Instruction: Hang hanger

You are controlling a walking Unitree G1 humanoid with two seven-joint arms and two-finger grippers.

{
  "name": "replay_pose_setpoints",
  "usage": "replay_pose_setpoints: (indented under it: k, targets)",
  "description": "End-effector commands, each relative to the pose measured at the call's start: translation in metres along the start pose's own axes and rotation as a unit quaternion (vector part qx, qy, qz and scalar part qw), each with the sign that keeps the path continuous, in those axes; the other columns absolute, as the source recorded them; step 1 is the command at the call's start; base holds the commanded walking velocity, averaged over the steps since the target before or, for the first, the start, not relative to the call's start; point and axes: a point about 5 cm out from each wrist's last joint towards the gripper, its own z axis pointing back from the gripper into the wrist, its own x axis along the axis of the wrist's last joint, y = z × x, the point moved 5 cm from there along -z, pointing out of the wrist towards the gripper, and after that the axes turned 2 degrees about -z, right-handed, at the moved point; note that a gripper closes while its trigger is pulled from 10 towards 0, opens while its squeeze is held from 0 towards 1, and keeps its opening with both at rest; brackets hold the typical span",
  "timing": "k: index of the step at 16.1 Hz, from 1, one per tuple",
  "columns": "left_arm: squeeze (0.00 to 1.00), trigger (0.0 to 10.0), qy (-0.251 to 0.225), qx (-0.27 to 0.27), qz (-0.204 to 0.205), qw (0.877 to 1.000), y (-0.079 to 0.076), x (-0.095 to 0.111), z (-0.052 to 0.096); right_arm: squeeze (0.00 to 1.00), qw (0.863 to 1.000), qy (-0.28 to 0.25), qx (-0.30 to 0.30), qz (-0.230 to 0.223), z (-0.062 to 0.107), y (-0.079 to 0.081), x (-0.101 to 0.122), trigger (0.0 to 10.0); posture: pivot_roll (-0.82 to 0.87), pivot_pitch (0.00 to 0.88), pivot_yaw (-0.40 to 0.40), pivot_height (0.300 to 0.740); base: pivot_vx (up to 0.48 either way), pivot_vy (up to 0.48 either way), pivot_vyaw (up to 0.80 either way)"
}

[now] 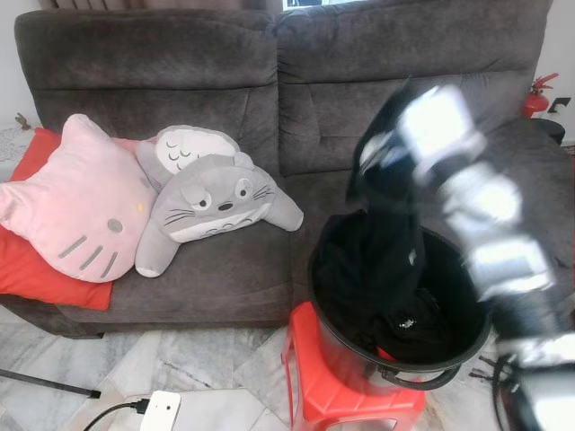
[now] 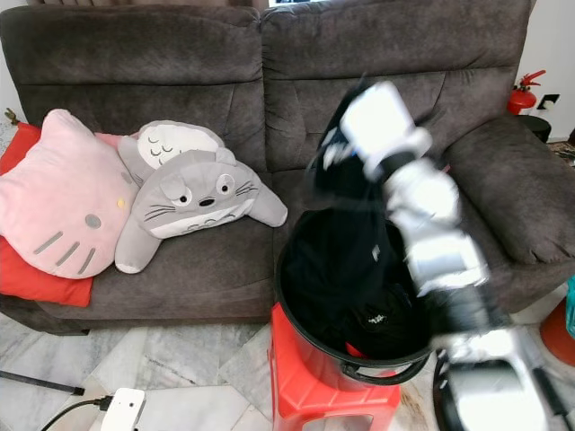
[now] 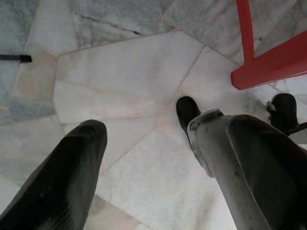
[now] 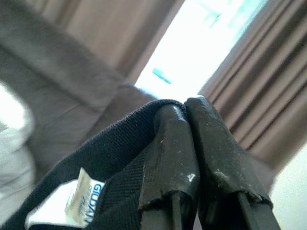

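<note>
Right gripper (image 4: 184, 115) raised above black bucket (image 1: 359, 346), fingers pressed together, pinching collar of black garment (image 1: 382, 260); white label (image 4: 72, 201) visible near collar. Garment hangs from gripper down into bucket. Bucket stands on red stool (image 1: 310, 382) in front of grey sofa (image 1: 225, 81). Arm blurred, so grip point probably at neckline. Left gripper (image 3: 158, 139) hangs over marble floor (image 3: 129, 72), fingers spread, holding nothing. Hanger not made out.
</note>
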Motion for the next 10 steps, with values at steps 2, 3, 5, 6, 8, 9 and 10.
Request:
replay_pose_setpoints:
  k: [2,3,5,6,8,9,10]
  targets:
    - [0.0,10.0,0.006,0.001,-0.011,1.0,0.003,0.0,0.0,0.0,0.999,-0.02,-0.04,0.02,-0.007,-0.037,0.022,10.0,-0.16,0.0,0.071,0.74,0.0,0.0,0.0]
    - [0.0,10.0,0.005,0.001,-0.01,1.0,0.003,0.001,0.0,0.0,0.998,-0.025,-0.046,0.023,-0.008,-0.045,0.027,10.0,-0.16,0.0,0.074,0.74,0.0,0.0,0.0]
    - [0.0,10.0,0.002,-0.001,-0.009,1.0,0.002,0.004,-0.001,0.0,0.996,-0.038,-0.066,0.047,-0.011,-0.072,0.04,10.0,-0.17,0.0,0.076,0.74,0.0,0.0,0.0]
    - [0.0,10.0,0.0,-0.001,-0.009,1.0,0.002,0.006,-0.001,0.0,0.995,-0.043,-0.072,0.051,-0.012,-0.081,0.045,10.0,-0.17,0.0,0.076,0.74,0.0,0.0,0.0]
    - [0.0,10.0,-0.002,-0.001,-0.008,1.0,0.002,0.007,-0.001,0.0,0.993,-0.064,-0.082,0.049,-0.015,-0.101,0.063,10.0,-0.17,0.0,0.077,0.74,0.0,0.0,0.0]
    - [0.0,10.0,-0.002,-0.001,-0.007,1.0,0.002,0.008,-0.002,0.0,0.993,-0.078,-0.085,0.04,-0.017,-0.108,0.073,10.0,-0.18,0.0,0.079,0.74,0.0,0.0,0.0]
    - [0.0,10.0,-0.003,0.0,-0.007,1.0,0.002,0.009,-0.002,0.0,0.991,-0.103,-0.087,0.024,-0.019,-0.12,0.091,10.0,-0.18,0.0,0.079,0.74,0.0,0.0,0.0]
